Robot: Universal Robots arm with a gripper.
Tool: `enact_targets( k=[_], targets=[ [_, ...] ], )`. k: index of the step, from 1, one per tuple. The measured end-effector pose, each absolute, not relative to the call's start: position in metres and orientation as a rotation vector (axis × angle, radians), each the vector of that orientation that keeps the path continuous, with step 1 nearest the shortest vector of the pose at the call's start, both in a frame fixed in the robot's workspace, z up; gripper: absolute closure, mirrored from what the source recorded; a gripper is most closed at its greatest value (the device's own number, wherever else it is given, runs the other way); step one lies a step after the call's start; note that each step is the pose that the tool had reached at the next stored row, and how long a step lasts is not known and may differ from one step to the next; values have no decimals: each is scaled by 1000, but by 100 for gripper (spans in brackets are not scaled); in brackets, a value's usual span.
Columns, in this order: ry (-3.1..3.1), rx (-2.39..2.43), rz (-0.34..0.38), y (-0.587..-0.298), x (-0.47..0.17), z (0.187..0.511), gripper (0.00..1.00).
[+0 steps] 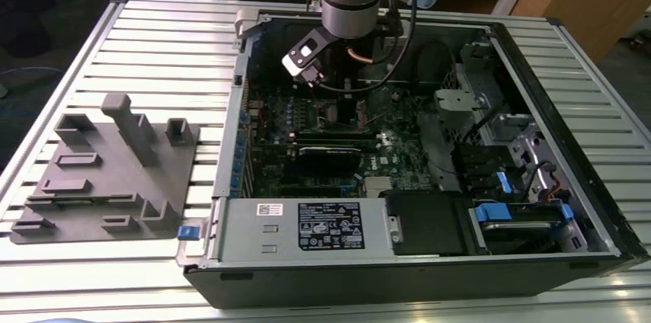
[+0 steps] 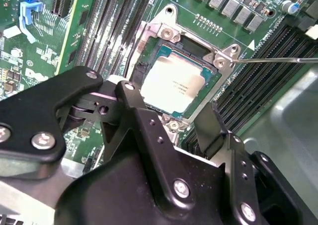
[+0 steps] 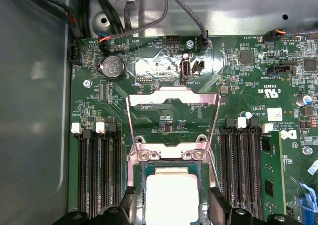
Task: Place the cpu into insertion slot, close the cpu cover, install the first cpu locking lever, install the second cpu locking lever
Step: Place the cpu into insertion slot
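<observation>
Inside the insertion slot (image 2: 168,34), the cpu (image 2: 174,83)

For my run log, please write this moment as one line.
cpu in insertion slot | cpu cover open | gripper over cpu, jaws apart

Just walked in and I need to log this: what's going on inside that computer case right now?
A robot arm's gripper hangs over the green motherboard inside the open computer case. The cpu lies in the insertion slot, between the gripper's open jaws, with a gap on each side. The cpu cover is flipped open, not yet closed over it.
</observation>
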State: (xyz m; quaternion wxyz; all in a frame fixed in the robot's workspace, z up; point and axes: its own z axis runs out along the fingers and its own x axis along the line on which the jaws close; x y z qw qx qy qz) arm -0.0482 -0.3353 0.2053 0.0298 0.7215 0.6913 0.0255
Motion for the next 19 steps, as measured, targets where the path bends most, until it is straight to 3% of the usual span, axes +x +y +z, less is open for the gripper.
enact_targets(
  k=[4,6,10,15,19],
  targets=[
    [2131,2225,78,-335,-48,205,41],
    [2131,2225,79,-335,-48,205,53],
    [2131,2225,79,-335,-48,206,64],
    [2131,2225,78,-335,-48,206,88],
    [2131,2225,79,-335,-48,206,89]
  ],
)
